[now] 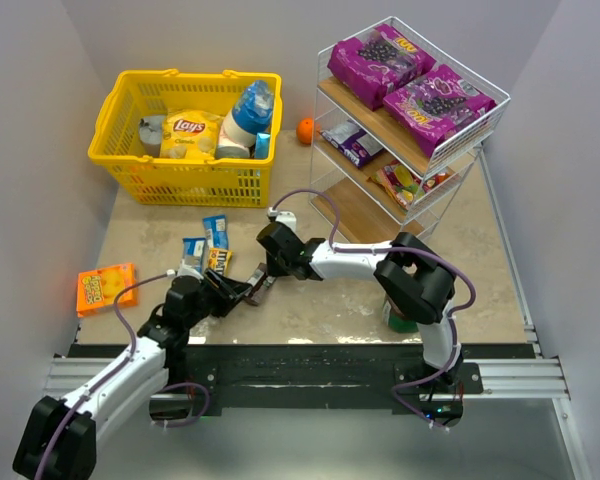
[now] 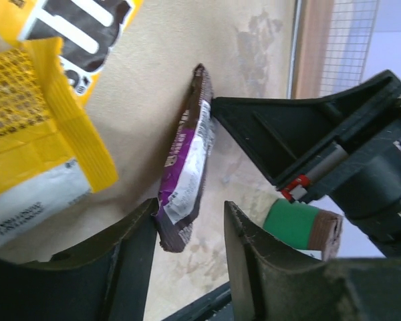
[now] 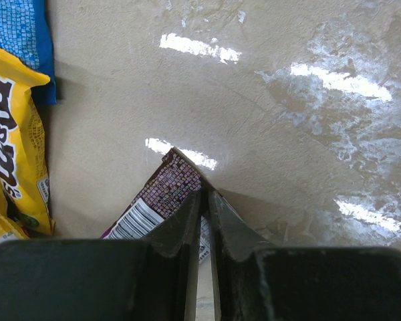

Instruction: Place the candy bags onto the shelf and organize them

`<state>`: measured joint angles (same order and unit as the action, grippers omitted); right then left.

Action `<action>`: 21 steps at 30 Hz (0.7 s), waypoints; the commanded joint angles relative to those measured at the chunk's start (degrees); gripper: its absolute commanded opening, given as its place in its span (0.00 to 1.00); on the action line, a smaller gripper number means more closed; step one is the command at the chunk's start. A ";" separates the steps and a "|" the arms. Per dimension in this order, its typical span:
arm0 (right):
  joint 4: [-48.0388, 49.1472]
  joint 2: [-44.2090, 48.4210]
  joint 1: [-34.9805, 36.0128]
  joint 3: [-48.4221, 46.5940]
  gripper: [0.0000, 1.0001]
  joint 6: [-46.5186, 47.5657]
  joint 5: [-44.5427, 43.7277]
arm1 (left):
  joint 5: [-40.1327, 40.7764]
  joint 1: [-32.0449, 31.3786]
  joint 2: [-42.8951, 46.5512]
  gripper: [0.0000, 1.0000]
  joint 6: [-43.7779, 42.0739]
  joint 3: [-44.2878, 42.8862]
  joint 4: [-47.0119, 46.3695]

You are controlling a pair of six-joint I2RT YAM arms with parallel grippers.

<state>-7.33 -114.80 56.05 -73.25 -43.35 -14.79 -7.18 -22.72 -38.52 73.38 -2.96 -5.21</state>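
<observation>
Pinching purple packet (image 2: 190,150) edgewise with right tool (image 3: 205,197) (left tool (image 2: 190,217) agape round its end); may slip if tugged

Both the left arm (image 1: 110,385) and the right arm (image 1: 352,258) have white tubular links between bulky black joint housings. Each carries a looping purplish-grey cable (image 1: 301,191). The jaws are matte black wedges. The right gripper (image 2: 217,110) shows a silver rod with what looks like a red collar.
</observation>
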 commanded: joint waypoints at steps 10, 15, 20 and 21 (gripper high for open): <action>0.13 -1.13 -0.24 1.36 0.14 -4.11 1.69 | 2.96 -4.08 -7.09 0.38 3.34 6.65 -7.18; 0.21 0.01 -0.24 2.24 0.14 -4.46 1.52 | 4.89 -4.88 -7.18 0.23 3.43 5.95 -6.48; -0.92 2.56 -0.24 3.29 0.17 -4.02 -0.68 | 5.77 -4.88 -6.39 0.03 1.33 3.58 -3.14; -1.36 3.44 -0.24 3.47 0.22 -3.58 -1.03 | 5.60 -4.96 -6.39 0.00 0.63 3.40 -3.14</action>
<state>-5.26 -114.30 55.75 -71.70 -47.09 -14.02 -3.29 -27.42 -45.58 76.36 -2.96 -9.04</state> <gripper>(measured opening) 0.162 0.070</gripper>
